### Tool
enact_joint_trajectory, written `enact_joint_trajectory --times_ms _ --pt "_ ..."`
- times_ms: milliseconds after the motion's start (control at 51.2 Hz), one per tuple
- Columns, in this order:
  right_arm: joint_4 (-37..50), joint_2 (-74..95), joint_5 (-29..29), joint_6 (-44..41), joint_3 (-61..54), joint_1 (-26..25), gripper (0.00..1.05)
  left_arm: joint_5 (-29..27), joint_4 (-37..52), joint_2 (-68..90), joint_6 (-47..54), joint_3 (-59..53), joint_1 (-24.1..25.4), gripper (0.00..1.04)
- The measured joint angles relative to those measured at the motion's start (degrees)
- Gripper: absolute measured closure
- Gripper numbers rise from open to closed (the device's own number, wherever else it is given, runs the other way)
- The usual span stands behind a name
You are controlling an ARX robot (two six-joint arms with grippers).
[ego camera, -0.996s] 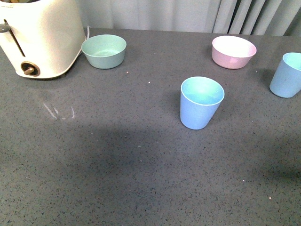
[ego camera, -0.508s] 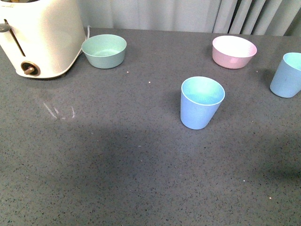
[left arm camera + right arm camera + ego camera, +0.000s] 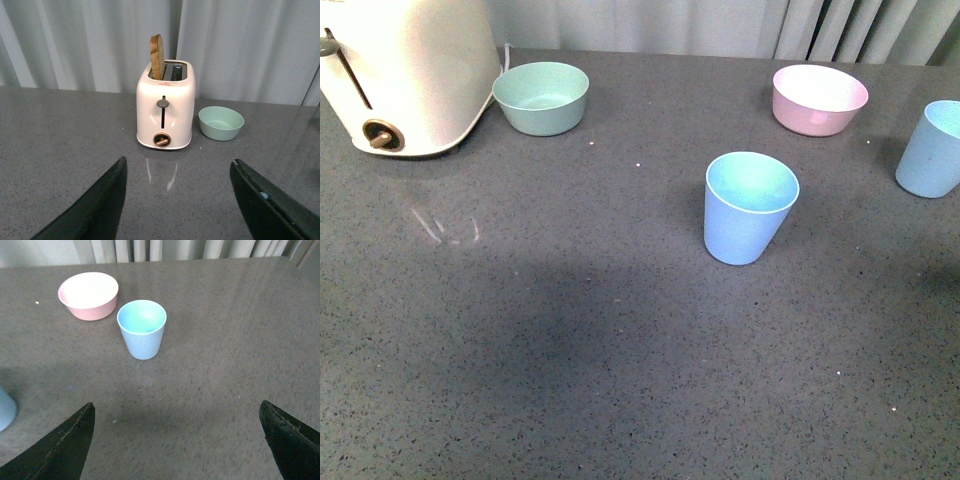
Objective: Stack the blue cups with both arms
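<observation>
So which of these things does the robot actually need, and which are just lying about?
For the job: middle blue cup, right-hand blue cup, open left tool, open right tool.
Just lying about: toaster, mint-green bowl, pink bowl.

One blue cup (image 3: 748, 210) is seen upright at centre; second blue cup (image 3: 931, 150) is cropped at right edge; pink bowl (image 3: 819, 100) is placed further back between them.
</observation>
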Motion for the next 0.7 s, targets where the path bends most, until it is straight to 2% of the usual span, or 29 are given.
enact_joint_trajectory --times_ms 176,449,703 --pt "5.46 24.00 -0.22 -8.24 12.02 0.96 0.09 0.00 0.00 -0.02 0.02 0.00 0.00 0.07" --pt "0.33 44.11 3.76 -13.94 30.45 6.47 0.09 0.00 0.00 -0.02 0.11 0.00 0.00 0.09" --pt "-2.89 51.60 5.77 -16.28 38.01 9.42 0.09 0.00 0.00 -0.02 0.11 0.00 0.00 0.09"
